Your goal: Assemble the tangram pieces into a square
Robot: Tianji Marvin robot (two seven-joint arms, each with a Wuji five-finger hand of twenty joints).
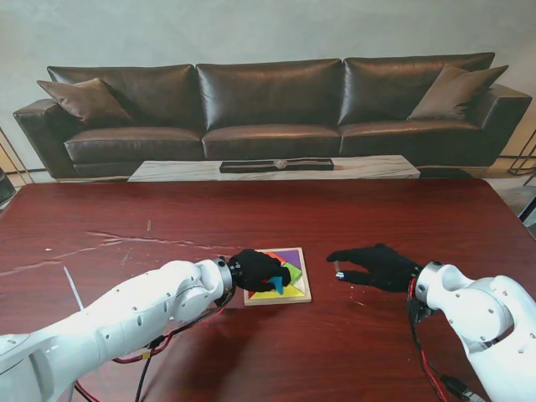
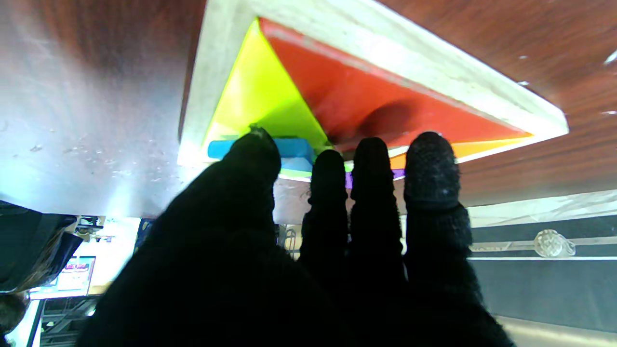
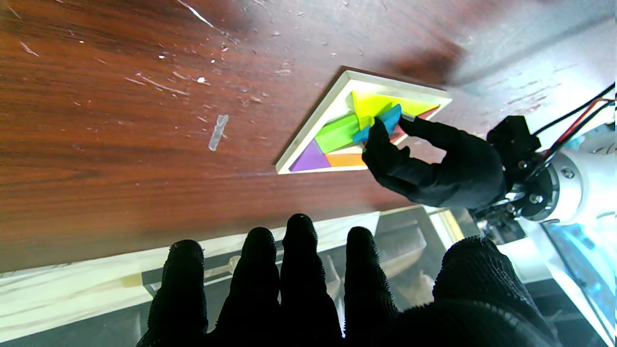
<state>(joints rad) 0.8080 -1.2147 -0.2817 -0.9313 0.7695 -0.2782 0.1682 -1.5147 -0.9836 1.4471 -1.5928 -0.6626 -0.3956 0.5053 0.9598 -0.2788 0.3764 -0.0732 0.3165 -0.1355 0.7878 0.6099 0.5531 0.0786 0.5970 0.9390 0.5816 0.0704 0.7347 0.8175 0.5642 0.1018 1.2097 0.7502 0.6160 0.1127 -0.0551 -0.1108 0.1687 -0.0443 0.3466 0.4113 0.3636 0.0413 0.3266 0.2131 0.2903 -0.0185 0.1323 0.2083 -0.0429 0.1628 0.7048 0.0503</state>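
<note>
L hand [image 1: 258, 270]: fingers closed on the blue piece [image 3: 381, 124], held tilted over the tray [image 1: 303, 293], mid-worktop [image 1: 126, 209]. Yellow [image 2: 260, 96], red [image 2: 366, 91], green [image 3: 337, 133], purple [image 3: 308, 158] and orange [image 3: 344, 160] pcs lie flat inside.

R hand [image 1: 377, 265]: fingers apart, holding nothing, just right of tray.

Step in hand, by est.: seating the blue pc. Next move calls for rotating it to match the remaining gap, then lowering it flat.
</note>
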